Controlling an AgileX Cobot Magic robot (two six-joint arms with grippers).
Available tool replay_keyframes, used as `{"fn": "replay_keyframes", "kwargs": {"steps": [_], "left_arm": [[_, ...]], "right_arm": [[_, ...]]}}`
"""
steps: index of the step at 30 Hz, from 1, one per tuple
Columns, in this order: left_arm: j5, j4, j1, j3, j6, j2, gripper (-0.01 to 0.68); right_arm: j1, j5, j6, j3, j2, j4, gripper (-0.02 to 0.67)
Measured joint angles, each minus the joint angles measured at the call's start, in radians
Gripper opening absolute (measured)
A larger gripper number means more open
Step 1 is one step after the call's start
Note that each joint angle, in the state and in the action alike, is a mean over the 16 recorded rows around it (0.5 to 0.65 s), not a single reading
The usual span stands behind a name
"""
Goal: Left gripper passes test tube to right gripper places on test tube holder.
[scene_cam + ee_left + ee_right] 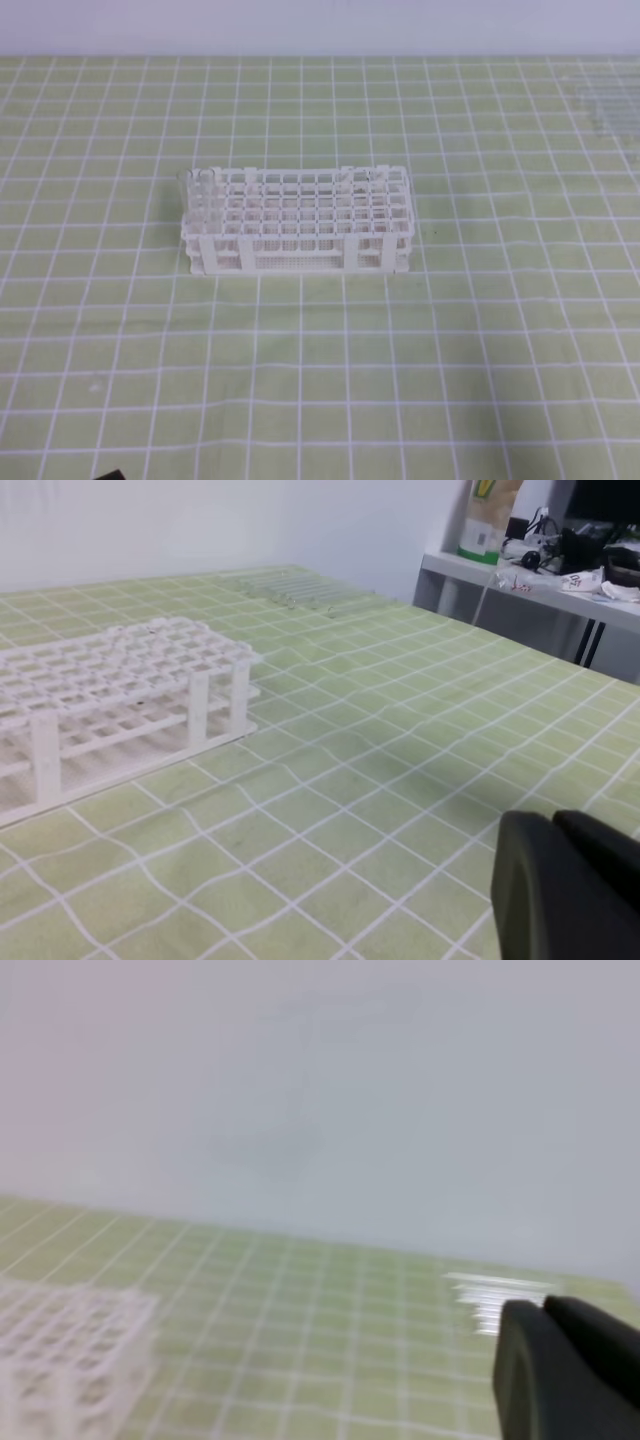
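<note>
Both tools are closed on nothing — the left tool (560, 880) and right tool (560, 1360). The clear tubes (290, 588) lie far from the test tube holder (297, 232) on the worktop (320, 380); several could be caught at once.

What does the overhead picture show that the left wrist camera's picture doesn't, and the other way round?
Only the overhead view shows the whole test tube holder from above, with a few clear tubes standing at its left end. Only the left wrist view shows the left gripper, shut and empty, and a cluttered shelf beyond the table. Both share the holder, the green checked cloth and the cluster of clear tubes lying far from the holder.
</note>
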State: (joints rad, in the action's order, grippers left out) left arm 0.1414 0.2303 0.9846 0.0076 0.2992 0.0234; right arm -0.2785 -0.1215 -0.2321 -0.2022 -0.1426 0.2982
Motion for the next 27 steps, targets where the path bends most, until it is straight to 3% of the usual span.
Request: {"fn": "replay_keyframes", "kwargs": {"steps": [4,8,22,27], "left_arm": [[-0.002,0.0,0.0,0.001,0.0,0.0,-0.002],[-0.003,0.001,0.0,0.002,0.0,0.001,-0.002],[0.002,0.0,0.0,-0.002,0.0,-0.001,-0.002],[0.002,0.0,0.0,-0.002,0.0,0.0,-0.002]], "right_arm": [[0.115,0.062,0.0,0.053,0.049,-0.018,-0.015],[0.168,0.087,0.0,0.096,0.097,-0.037,-0.015],[0.179,0.063,0.004,0.168,0.158,-0.086,-0.016],[0.179,0.006,0.074,0.177,0.158,-0.169,-0.016]]}}
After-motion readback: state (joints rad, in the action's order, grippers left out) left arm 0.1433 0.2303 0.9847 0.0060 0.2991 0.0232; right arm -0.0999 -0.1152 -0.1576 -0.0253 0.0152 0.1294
